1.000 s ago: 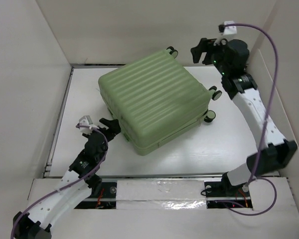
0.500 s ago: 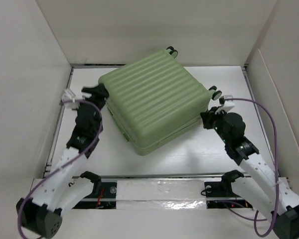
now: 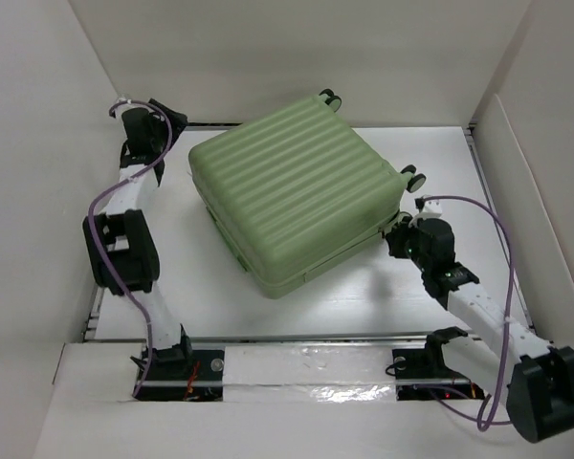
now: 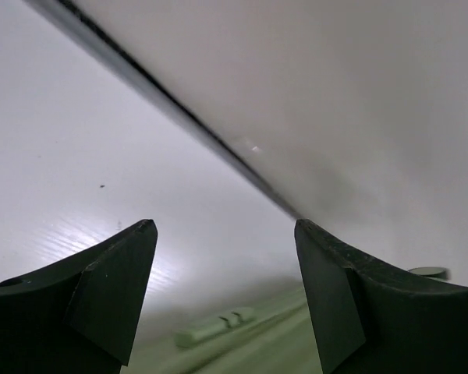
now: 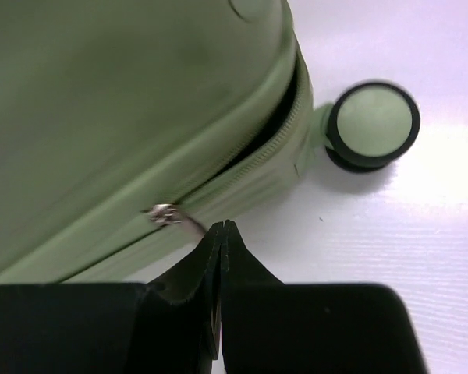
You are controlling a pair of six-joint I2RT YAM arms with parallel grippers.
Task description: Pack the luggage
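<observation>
Pale green luggage [image 3: 292, 196] lies flat in the middle of the white surface [image 3: 344, 296]. The left hand [image 4: 224, 224], fingers spread wide, hangs by the far-left wall, apart from the luggage. The right hand [image 5: 222, 227], fingers pressed together, has its tips at the zipper pull [image 5: 170, 215], near a wheel [image 5: 372, 125].

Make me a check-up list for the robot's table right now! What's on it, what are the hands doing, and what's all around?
Surface: white table, bare around the case.
Job's things: green luggage lying flat, lid down; the seam gapes near a wheel.
Clutter: nothing seen.
Hands: left hand open, holding nothing, at the far left corner. Right hand shut, its tips meeting the end of the zipper pull; whether it pinches the pull cannot be told.
Cables: purple cables run along both arms, clear of the case.
Surroundings: plain white walls on three sides.
</observation>
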